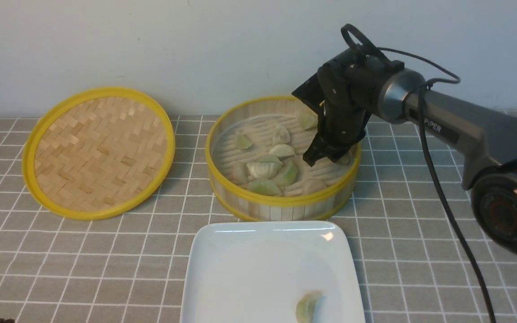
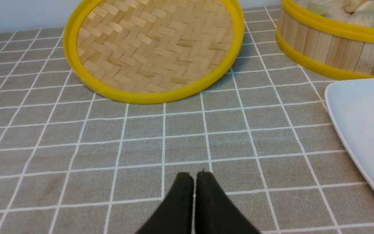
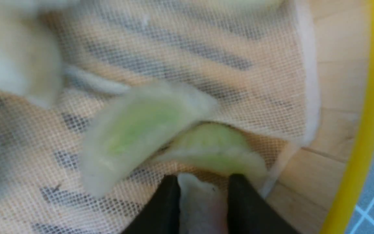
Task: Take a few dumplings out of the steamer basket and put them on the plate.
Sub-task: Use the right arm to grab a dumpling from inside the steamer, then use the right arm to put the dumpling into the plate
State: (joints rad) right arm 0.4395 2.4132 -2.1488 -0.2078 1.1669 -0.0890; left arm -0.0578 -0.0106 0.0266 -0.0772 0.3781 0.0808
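Note:
The steamer basket [image 1: 281, 202] stands at mid table with several green and whitish dumplings [image 1: 263, 169] on a mesh liner. My right gripper [image 1: 326, 157] reaches down into the basket's right side. In the right wrist view the right gripper [image 3: 203, 180] is closed on a whitish dumpling [image 3: 200, 204] low over the liner. Two green dumplings [image 3: 135, 130] lie just beyond its tips. The white plate [image 1: 249, 269] sits in front of the basket with one green dumpling [image 1: 308, 307] on it. My left gripper [image 2: 194, 175] is shut and empty over the cloth.
The flat woven lid [image 1: 99, 152] lies left of the basket, tilted against the wall; it also shows in the left wrist view [image 2: 154, 45]. The basket wall [image 2: 330, 48] and plate edge [image 2: 365, 130] show there too. A black cable [image 1: 442, 193] hangs from the right arm.

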